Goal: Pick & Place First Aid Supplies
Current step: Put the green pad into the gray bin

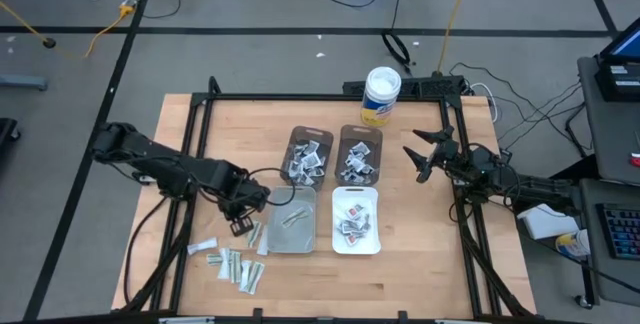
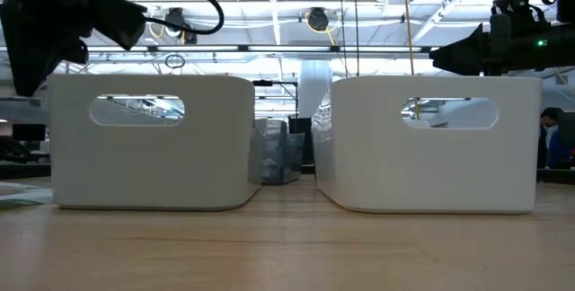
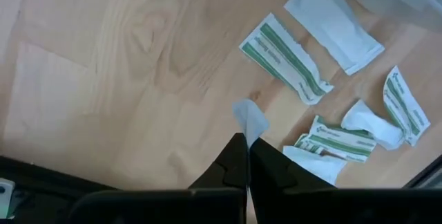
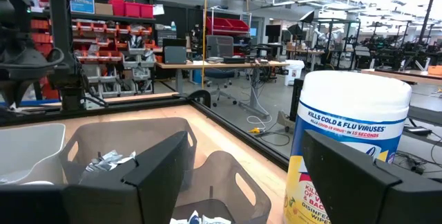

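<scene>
The wooden tabletop (image 1: 400, 274) is seen from above, carrying four bins grouped at its middle. The grey bin (image 1: 292, 219) at the group's near left is taken as the landmark. Just right of it stands a white bin (image 1: 355, 220) holding a few red-marked packets; behind it, two dark translucent bins (image 1: 309, 156) are filled with silver packets. A white round tub (image 1: 381, 96) with a yellow label stands well behind the landmark and to its right, at the tabletop's far edge.

The left arm is extended to the grey bin's left side. The left tool (image 1: 245, 226) is located just beside that bin's left wall, above the tabletop. In the left wrist view its fingers (image 3: 231, 162) are pressed together on a small pale packet (image 3: 250, 120), which is pinched by one edge.

The right tool (image 1: 424, 156) is held well to the right of the grey bin, beyond the dark bins, with its jaws spread wide and nothing between them.

Loose first aid supplies (image 1: 232, 262), green-striped and plain white, are scattered on the tabletop left of and nearer than the grey bin.
</scene>
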Robot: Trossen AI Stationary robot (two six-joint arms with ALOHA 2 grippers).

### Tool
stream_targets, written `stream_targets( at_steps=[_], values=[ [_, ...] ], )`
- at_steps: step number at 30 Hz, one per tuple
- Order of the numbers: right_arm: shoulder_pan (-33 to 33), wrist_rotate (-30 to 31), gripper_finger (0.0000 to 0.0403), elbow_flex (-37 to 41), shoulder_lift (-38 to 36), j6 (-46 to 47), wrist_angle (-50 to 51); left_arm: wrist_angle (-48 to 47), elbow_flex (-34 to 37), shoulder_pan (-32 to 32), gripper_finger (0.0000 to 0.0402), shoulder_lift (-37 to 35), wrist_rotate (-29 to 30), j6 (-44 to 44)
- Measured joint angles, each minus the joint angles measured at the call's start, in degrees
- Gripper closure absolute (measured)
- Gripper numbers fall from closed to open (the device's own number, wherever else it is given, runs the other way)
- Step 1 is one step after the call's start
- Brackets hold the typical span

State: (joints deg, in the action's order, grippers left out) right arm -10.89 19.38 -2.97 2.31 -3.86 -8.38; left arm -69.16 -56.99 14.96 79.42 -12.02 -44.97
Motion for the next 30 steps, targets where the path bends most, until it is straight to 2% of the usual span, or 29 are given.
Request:
stream_targets(
  at_steps=[10,23,30],
  values=[
    [-0.01,0.02,0.0124,-0.01,0.00,0.00,0.00,-6.33,-12.53,-3.00,0.0397,7.90,2.56,6.13],
    [-0.01,0.02,0.0124,0.00,0.00,-0.01,0.00,-10.77,-36.45,-7.23,0.0392,25.52,3.07,13.90],
    [0.02,0.02,0.0124,0.01,-0.02,-0.01,0.00,-12.07,-47.01,-7.97,0.0398,31.86,3.16,15.62]
  ],
)
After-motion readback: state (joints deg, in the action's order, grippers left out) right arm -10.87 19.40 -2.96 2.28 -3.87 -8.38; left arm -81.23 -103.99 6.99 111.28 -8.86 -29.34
